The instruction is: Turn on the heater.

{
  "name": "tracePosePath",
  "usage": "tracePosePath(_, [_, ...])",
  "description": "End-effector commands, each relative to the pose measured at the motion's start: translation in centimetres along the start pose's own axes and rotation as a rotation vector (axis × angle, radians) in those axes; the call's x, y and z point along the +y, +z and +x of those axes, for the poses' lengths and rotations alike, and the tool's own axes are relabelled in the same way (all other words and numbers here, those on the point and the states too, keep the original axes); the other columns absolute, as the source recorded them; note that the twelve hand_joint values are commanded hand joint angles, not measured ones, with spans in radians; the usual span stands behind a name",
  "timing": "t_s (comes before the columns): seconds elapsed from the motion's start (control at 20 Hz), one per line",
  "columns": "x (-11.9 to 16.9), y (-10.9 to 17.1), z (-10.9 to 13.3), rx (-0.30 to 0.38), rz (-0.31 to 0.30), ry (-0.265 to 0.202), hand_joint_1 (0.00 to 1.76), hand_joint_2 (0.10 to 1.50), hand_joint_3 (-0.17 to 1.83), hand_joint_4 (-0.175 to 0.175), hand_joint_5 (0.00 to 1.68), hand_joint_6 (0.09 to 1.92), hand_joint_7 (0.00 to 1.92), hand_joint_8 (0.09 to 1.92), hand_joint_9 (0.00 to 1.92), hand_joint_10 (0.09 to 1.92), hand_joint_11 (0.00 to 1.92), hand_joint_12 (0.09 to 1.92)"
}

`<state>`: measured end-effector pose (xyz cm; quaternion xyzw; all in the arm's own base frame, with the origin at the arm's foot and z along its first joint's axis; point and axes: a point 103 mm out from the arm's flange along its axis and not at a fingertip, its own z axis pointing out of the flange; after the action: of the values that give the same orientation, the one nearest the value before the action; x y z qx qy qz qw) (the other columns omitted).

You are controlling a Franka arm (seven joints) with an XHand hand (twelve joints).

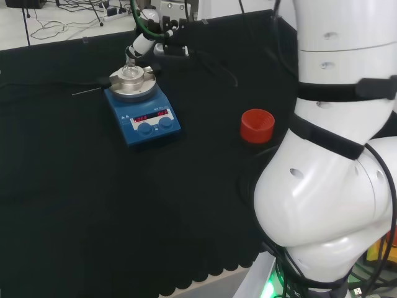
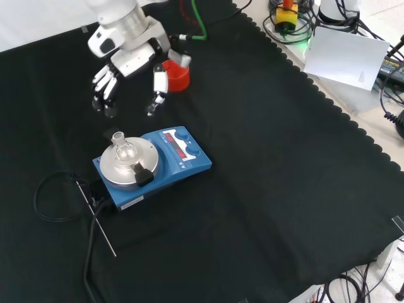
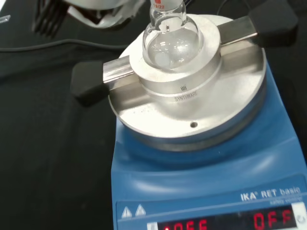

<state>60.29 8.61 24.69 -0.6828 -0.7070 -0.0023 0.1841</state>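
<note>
- The heater (image 2: pixel 154 165), a blue hotplate with a round silver top, sits on the black cloth (image 2: pixel 265 189); in the front view it lies left of the cloth's middle, its front panel turned to the right
- Its panel carries two blue knobs (image 1: pixel 155 126) and a lit red display (image 3: pixel 225 223)
- A metal block with two black-tipped handles (image 3: pixel 182 76) rests on the heater's plate, and a small clear round flask (image 3: pixel 171 40) stands upright in the block's hollow
- A black cable (image 2: pixel 50 196) loops on the cloth to the left of the heater in the front view, and a thin rod (image 2: pixel 96 218) lies just beside the heater's near left corner
- The hand (image 2: pixel 129 66) hovers above the cloth beyond the heater in the front view, apart from it, fingers (image 2: pixel 104 85) hanging straight and spread, holding nothing
- A red ribbed ring (image 1: pixel 257 125) stands on the cloth to the right of the heater in the head view, well apart from it; in the front view it sits just behind the hand's thumb
</note>
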Motion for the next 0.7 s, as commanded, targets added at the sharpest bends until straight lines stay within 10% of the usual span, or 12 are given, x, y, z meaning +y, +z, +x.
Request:
tracePosePath(0.05, [-5.3,-1.8,0.7,-0.012,-0.082,0.009,0.83,0.65,0.58,-0.065,0.40,0.54,0.18,0.76,0.46,0.74,0.13,1.42])
tracePosePath(0.7, [-12.9,2.8,1.6,-0.015,0.046,0.046,0.90,0.68,0.62,-0.069,0.41,0.53,0.50,0.77,0.68,0.68,0.25,1.39])
